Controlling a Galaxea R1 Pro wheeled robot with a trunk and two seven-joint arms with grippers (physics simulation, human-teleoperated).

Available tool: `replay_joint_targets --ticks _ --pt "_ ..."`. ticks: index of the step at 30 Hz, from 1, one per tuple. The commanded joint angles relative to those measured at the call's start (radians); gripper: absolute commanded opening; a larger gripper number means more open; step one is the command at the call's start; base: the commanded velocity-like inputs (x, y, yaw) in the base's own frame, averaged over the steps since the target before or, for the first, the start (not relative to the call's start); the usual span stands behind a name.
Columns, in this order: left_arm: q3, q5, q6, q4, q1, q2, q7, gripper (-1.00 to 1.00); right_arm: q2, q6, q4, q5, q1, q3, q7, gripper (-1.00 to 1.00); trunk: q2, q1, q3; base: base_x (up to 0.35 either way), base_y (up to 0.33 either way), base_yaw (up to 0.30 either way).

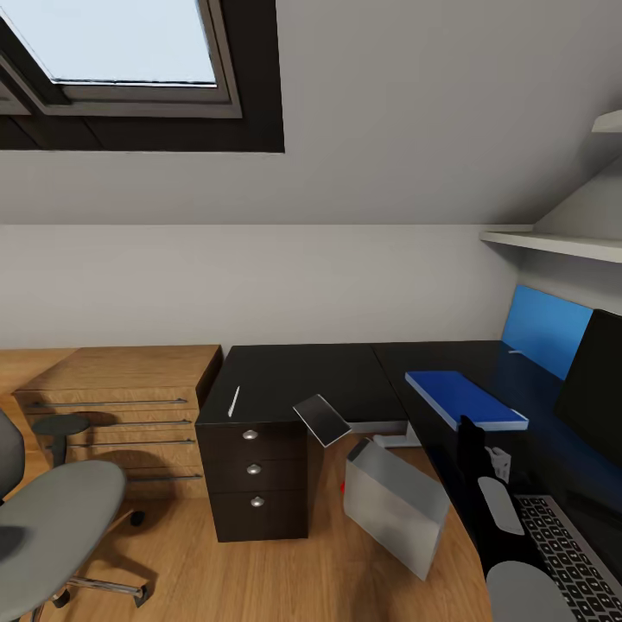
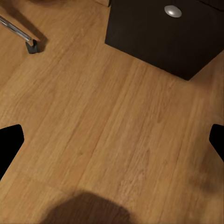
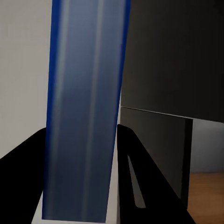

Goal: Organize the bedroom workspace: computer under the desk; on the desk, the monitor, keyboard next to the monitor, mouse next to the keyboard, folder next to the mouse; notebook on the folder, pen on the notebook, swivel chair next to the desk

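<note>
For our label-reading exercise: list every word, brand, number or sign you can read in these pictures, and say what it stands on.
None can be read.
Keyboard: key markings too small to read.
Blue folder, computer tower, desk drawers: no lettering shows.

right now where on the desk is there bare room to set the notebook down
Bare black top lies between the pen and the folder, across the desk corner toward the wall. The notebook overhangs the front edge there. The right wing is crowded: folder, monitor, keyboard.
</note>
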Motion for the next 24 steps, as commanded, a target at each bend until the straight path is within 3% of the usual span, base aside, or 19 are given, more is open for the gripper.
replay_joint_targets --ticks 1,6,10,24 --pt "-0.008 0.007 -0.004 -0.001 -0.001 0.001 0.008 1.0 0.001 0.002 0.0 -0.011 -0.001 -0.004 0.005 -1.0 -0.001 0.0 -0.001 0.0 0.0 0.0" --pt "-0.01 0.008 0.005 -0.027 -0.001 -0.001 0.009 1.0 0.0 0.0 0.003 -0.008 -0.001 -0.002 0.004 -1.0 -0.029 0.015 -0.014 0.0 0.0 0.0" --pt "-0.01 0.007 0.032 -0.031 -0.001 -0.002 0.011 1.0 0.0 -0.028 0.004 -0.001 -0.001 0.0 -0.065 -1.0 -0.057 0.031 -0.026 0.0 0.0 0.0" --pt "-0.01 0.006 0.033 -0.031 -0.001 -0.002 0.011 1.0 -0.001 -0.051 0.003 0.02 -0.001 0.004 -0.101 -1.0 -0.155 0.084 -0.07 0.0 0.0 0.0"
